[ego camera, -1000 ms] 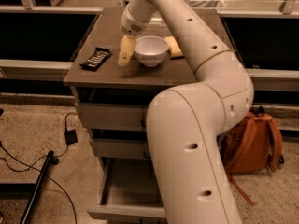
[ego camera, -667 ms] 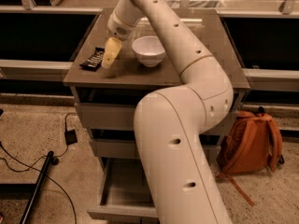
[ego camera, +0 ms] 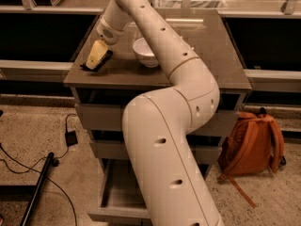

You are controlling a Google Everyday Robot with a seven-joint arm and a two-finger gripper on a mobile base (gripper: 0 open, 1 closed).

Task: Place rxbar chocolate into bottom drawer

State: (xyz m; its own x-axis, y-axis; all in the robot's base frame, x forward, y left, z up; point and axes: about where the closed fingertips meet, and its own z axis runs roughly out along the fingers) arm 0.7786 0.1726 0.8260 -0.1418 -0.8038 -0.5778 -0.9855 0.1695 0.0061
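The rxbar chocolate [ego camera: 99,63] is a flat black bar lying near the left edge of the brown cabinet top [ego camera: 211,60]. My gripper [ego camera: 97,54], pale yellow at the end of the white arm, is right over the bar and covers most of it. Only the bar's dark front edge and lower end show. The bottom drawer [ego camera: 116,192] is pulled out at floor level below the two upper drawers. Its grey inside shows at the left, and my arm hides its right part.
A white bowl [ego camera: 145,52] stands on the cabinet top just right of the gripper. A wire basket [ego camera: 188,2] sits at the back. An orange backpack [ego camera: 254,142] leans at the right of the cabinet. Cables [ego camera: 56,140] and a black pole [ego camera: 40,185] lie on the floor at the left.
My gripper has moved left, from beside the bowl to over the black bar. The bar and the bowl have stayed in place.
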